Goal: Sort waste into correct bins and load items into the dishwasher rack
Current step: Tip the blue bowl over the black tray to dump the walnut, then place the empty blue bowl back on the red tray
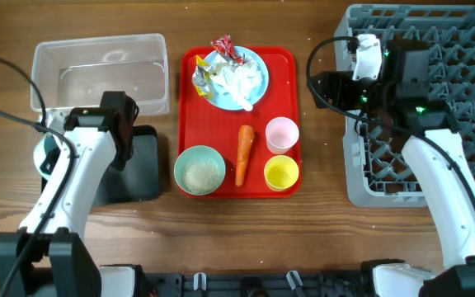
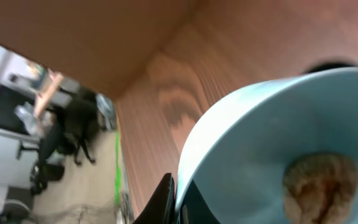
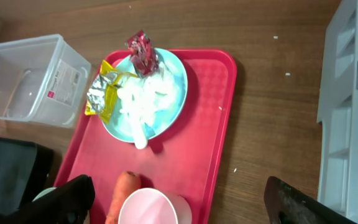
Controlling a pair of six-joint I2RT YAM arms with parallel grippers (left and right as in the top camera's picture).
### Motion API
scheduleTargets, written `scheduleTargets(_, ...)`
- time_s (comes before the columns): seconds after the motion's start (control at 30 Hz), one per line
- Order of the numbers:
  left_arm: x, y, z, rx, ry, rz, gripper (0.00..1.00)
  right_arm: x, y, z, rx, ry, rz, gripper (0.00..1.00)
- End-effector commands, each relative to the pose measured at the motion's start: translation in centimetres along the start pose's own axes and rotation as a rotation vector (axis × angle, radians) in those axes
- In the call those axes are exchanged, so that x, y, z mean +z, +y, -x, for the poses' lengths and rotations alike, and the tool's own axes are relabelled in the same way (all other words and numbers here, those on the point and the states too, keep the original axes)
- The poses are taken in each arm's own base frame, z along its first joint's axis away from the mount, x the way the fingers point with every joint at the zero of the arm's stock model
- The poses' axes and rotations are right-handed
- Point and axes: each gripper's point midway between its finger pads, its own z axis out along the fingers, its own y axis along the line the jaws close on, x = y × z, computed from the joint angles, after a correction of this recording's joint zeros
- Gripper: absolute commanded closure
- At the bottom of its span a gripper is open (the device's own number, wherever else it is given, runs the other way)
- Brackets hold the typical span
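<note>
Two grippers showed over the wooden tabletop (image 1: 320, 223). The left gripper (image 2: 179, 198) was pinched onto the rim of a light blue round bowl (image 2: 247, 137), with a dark finger (image 2: 164, 200) on either side of that rim. The bowl was tilted just beyond the fingers, and a small brown round lump (image 2: 321, 185) lay inside it. Seen from overhead, this gripper hung above the shallow black rectangular tray (image 1: 143, 169), and the clear plastic rectangular tub (image 1: 97, 70) lay just past it.

The right gripper (image 3: 179, 193) was spread wide and held nothing. It sat at the left edge of the large square grey plastic dishwasher rack (image 1: 435, 107), which lay to its right. To its left lay the flat red plastic tray (image 3: 213, 106). In the wrist view a small pink cup (image 3: 148, 210) showed between the fingers, and the orange carrot (image 3: 124, 185) lay just beside the cup.

Farther ahead of the gripper on the red tray sat a light blue round plate (image 3: 173, 74). It carried a crumpled white tissue (image 3: 143, 99), a red crinkly wrapper (image 3: 143, 50), a yellow crinkly wrapper (image 3: 103, 93) and a white spoon (image 3: 140, 140). The small yellow cup (image 1: 281, 172) stood just beside the pink one. A second light blue bowl (image 1: 181, 165), holding loose white rice grains (image 1: 202, 174), sat on the far side of the carrot from the gripper.
</note>
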Motion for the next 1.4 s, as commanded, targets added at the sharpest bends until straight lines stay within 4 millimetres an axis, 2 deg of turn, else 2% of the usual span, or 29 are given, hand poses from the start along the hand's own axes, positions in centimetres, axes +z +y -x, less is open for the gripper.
scheduleTargets(0.0,0.2,0.0,2.8,0.142,-0.133,0.089,0.96,1.0,-0.8,-0.3,0.024,0.022,-0.019,0.1)
scheduleTargets(0.17,0.5,-3.1,4.6,0.349,-0.177,0.087,0.96,1.6,-1.1,-0.5,0.029,0.035,-0.021,0.11)
scheduleTargets(0.23,0.5,-3.3,5.5,0.424,-0.208,0.139,0.96,1.6,-1.1,-0.5,0.029,0.035,-0.021,0.1)
scheduleTargets(0.3,0.4,-3.5,5.6,0.47,-0.211,0.147,0.96,1.6,-1.1,-0.5,0.029,0.035,-0.021,0.1)
scheduleTargets(0.37,-0.2,-3.4,5.2,0.536,-0.219,0.156,0.96,1.6,-1.2,-0.5,0.028,0.034,-0.025,0.1)
scheduleTargets(0.47,-2.8,-4.2,4.2,0.66,-0.275,0.139,0.96,1.6,-1.2,-0.5,0.028,0.035,-0.025,0.1)
scheduleTargets(0.53,-4.1,-4.8,3.0,0.63,-0.292,0.083,0.96,1.6,-1.2,-0.5,0.029,0.035,-0.025,0.1)
scheduleTargets(0.6,-4.1,-6.0,1.3,0.543,-0.236,-0.02,0.96,1.6,-1.2,-0.5,0.028,0.033,-0.024,0.09)
scheduleTargets(0.7,-3.5,-5.6,1.4,0.515,-0.216,-0.01,0.96,1.6,-1.2,-0.5,0.029,0.035,-0.024,0.07)
scheduleTargets(0.77,-3.7,-5.3,1.5,0.538,-0.228,0.007,0.96,1.6,-1.2,-0.5,0.031,0.035,-0.024,0.07)
scheduleTargets(0.8,-4.1,-4.9,1.9,0.563,-0.262,0.043,0.96,1.6,-1.2,-0.5,0.031,0.035,-0.024,0.07)
scheduleTargets(0.87,-6.4,-2.7,4.2,0.678,-0.429,0.211,0.96,1.6,-1.2,-0.5,0.03,0.033,-0.024,0.07)
scheduleTargets(0.9,-7.9,-2.3,5.0,0.741,-0.508,0.27,0.96,1.6,-1.1,-0.3,0.029,0.028,-0.024,0.07)
scheduleTargets(0.93,-8.1,-2.6,4.7,0.741,-0.51,0.253,0.96,1.6,-1.1,-0.3,0.028,0.027,-0.023,0.06)
scheduleTargets(1.03,-7.2,-3.5,4.0,0.636,-0.453,0.173,0.96,1.6,-1.1,-0.3,0.028,0.028,-0.023,0.06)
scheduleTargets(1.17,-6.2,-3.0,4.4,0.596,-0.427,0.195,0.96,1.6,-1.1,-0.3,0.028,0.028,-0.023,0.06)
scheduleTargets(1.2,-6.0,-3.4,4.0,0.543,-0.41,0.156,0.96,1.6,-1.1,-0.3,0.028,0.028,-0.023,0.06)
scheduleTargets(1.27,-5.4,-6.8,1.3,0.449,-0.27,-0.063,0.96,1.6,-1.1,-0.3,0.028,0.027,-0.023,0.06)
scheduleTargets(1.3,-6.3,-10.6,-2.0,0.431,-0.119,-0.303,0.96,1.6,-1.1,-0.3,0.028,0.027,-0.023,0.06)
scheduleTargets(1.33,-8.2,-13.5,-4.5,0.428,-0.006,-0.502,0.96,1.6,-1.1,-0.3,0.028,0.027,-0.023,0.06)
scheduleTargets(1.37,-10.6,-15.3,-5.8,0.413,0.075,-0.66,0.96,1.6,-1.1,-0.3,0.029,0.027,-0.023,0.06)
